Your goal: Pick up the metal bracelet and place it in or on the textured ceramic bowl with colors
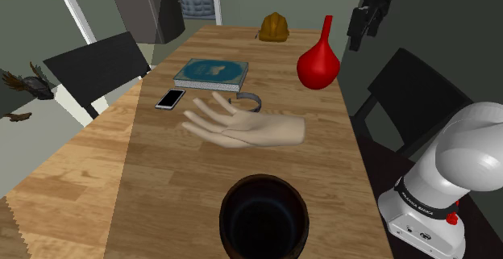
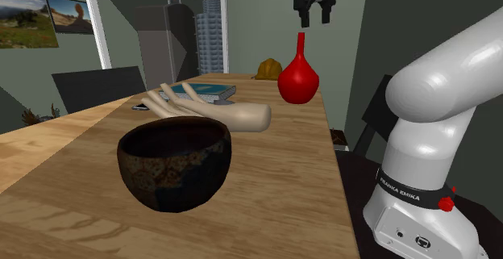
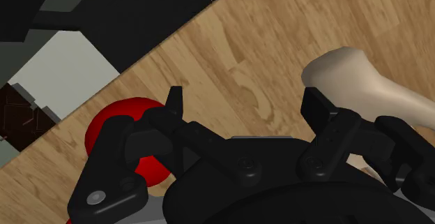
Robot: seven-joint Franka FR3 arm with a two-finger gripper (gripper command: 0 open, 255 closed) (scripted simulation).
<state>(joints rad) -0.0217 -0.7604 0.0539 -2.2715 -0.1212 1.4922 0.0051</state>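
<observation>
The metal bracelet [image 1: 251, 98] is a grey band lying on the wooden table [image 1: 161, 177], just behind the fingers of a beige model hand [image 1: 242, 125]. The dark bowl [image 1: 263, 217] with a faint coloured pattern [image 2: 175, 162] stands near the table's front edge. My black gripper [image 1: 363, 38] hangs high above the table's far right side, over the red vase [image 1: 317, 65], well away from bracelet and bowl. In the wrist view its fingers [image 3: 174, 100] stand apart with nothing between them, the gripper [image 3: 245, 107] open over bare wood.
A blue book [image 1: 211, 72] and a phone [image 1: 170, 98] lie left of the bracelet. A brown-yellow object [image 1: 274, 27] sits at the far end. Dark chairs [image 1: 97, 68] stand on both sides. The model hand [image 2: 218, 112] lies between bowl and bracelet.
</observation>
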